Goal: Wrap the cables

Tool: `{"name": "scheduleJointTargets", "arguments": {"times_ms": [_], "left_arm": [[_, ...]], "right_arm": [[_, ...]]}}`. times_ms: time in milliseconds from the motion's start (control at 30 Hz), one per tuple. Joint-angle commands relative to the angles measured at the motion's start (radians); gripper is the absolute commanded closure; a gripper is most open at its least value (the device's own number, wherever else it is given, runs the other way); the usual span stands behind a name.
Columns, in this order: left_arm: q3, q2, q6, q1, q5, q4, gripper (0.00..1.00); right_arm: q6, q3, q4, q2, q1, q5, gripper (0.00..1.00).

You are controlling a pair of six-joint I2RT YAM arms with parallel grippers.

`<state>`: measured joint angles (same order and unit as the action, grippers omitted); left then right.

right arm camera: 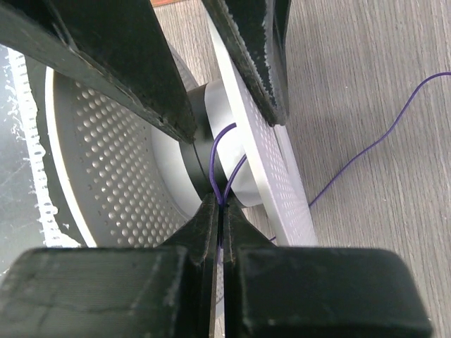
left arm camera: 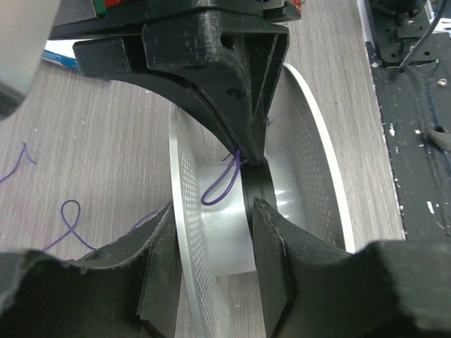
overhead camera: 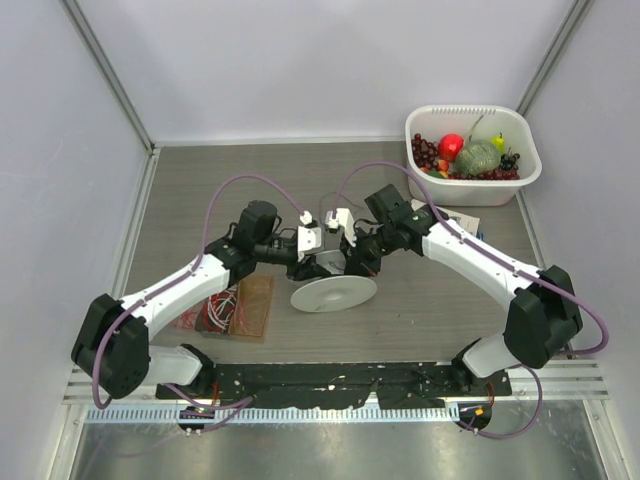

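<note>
A round white perforated spool (overhead camera: pixel 333 292) stands on its rims on the table between my two grippers. It also shows in the left wrist view (left arm camera: pixel 310 162) and the right wrist view (right arm camera: pixel 106 141). The cable is a very thin purple wire (right arm camera: pixel 394 120) that trails off across the table. A small loop of it (left arm camera: pixel 218 186) lies at the hub beside a dark band. My right gripper (right arm camera: pixel 220 204) is shut on the wire right at the hub (overhead camera: pixel 352 262). My left gripper (left arm camera: pixel 211 211) is open, with one finger on each side of a flange (overhead camera: pixel 318 262).
A white tub (overhead camera: pixel 520 180) of toy fruit stands at the back right. A brown board with red wires (overhead camera: pixel 245 305) lies under my left arm. A white card (overhead camera: pixel 455 218) lies under my right arm. Loose wire loops (left arm camera: pixel 70 218) lie on the table.
</note>
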<state>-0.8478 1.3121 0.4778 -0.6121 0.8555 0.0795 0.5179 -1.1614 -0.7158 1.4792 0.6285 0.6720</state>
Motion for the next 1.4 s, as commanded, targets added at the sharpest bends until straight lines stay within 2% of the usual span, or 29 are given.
{"name": "scheduleJointTargets", "arguments": {"times_ms": [0, 233, 367, 467, 733, 833, 933, 1067, 1100, 1267, 1367], "left_arm": [[0.030, 0.001, -0.010, -0.031, -0.027, -0.116, 0.57], [0.069, 0.010, -0.048, -0.044, -0.053, -0.187, 0.71], [0.069, 0.021, -0.058, -0.044, -0.036, -0.192, 0.85], [0.067, 0.024, -0.042, -0.044, -0.036, -0.181, 1.00], [0.070, -0.005, -0.008, -0.043, -0.041, -0.147, 1.00], [0.078, -0.020, 0.005, -0.046, -0.050, -0.152, 1.00], [0.082, -0.031, 0.024, -0.044, -0.050, -0.141, 1.00], [0.082, -0.039, 0.045, -0.043, -0.044, -0.124, 1.00], [0.081, -0.040, 0.048, -0.044, -0.047, -0.121, 1.00], [0.075, -0.040, 0.064, -0.043, -0.038, -0.104, 1.00], [0.073, -0.040, 0.085, -0.044, -0.032, -0.093, 1.00]], "right_arm": [[-0.053, 0.023, 0.105, -0.036, 0.011, -0.031, 0.99], [-0.104, 0.038, 0.148, -0.042, 0.016, -0.045, 0.99], [-0.160, 0.066, 0.200, -0.060, 0.016, -0.055, 0.99], [-0.196, 0.080, 0.231, -0.069, 0.014, -0.081, 0.99], [-0.231, 0.081, 0.225, -0.114, 0.013, -0.152, 0.98], [-0.236, 0.088, 0.225, -0.140, 0.008, -0.175, 0.80], [-0.236, 0.097, 0.214, -0.163, -0.003, -0.181, 0.74], [-0.219, 0.106, 0.197, -0.184, -0.012, -0.196, 0.53], [-0.217, 0.109, 0.199, -0.188, -0.016, -0.198, 0.52], [-0.187, 0.120, 0.196, -0.221, -0.019, -0.215, 0.25], [-0.147, 0.120, 0.196, -0.244, -0.018, -0.219, 0.24]]}}
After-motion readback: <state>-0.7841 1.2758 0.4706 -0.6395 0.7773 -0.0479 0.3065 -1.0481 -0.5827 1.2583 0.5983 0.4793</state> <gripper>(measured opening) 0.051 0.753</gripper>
